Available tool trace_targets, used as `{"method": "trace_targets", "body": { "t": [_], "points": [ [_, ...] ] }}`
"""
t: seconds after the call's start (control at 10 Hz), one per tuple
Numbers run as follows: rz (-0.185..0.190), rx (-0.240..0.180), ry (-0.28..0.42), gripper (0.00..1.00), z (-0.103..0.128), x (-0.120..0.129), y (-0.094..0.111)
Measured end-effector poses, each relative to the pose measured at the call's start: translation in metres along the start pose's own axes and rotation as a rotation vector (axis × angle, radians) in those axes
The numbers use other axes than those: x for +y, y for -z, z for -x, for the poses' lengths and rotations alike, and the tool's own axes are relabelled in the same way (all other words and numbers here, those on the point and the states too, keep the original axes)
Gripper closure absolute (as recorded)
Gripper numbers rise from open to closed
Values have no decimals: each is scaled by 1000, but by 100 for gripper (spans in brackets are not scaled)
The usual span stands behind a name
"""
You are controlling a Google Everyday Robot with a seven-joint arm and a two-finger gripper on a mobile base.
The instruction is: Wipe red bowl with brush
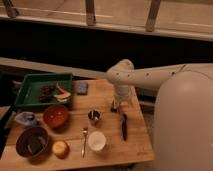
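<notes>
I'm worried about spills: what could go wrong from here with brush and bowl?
The open gripper is near the far end of the brush, which lies flat and slim on the table, so a grasp may slip or miss. Carrying it to the red bowl, the arm may knock the small metal cup standing between them.

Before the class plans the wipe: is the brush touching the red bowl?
Apart. The camera view shows a metal cup between brush and red bowl; the gripper hovers near the brush's far end.
</notes>
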Motion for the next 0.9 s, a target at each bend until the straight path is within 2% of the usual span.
{"method": "trace_targets", "body": {
  "t": [0.2,0.4,0.6,0.7,0.9],
  "points": [
    [-11,0,-5,35,0,-2,-1],
    [-37,24,-7,35,-3,-1,-9],
    [-58,74,-22,35,-5,-3,-39],
    [-55,109,-32,35,-7,-3,-55],
    [-39,165,-52,35,-10,-6,-72]
  ]
}}
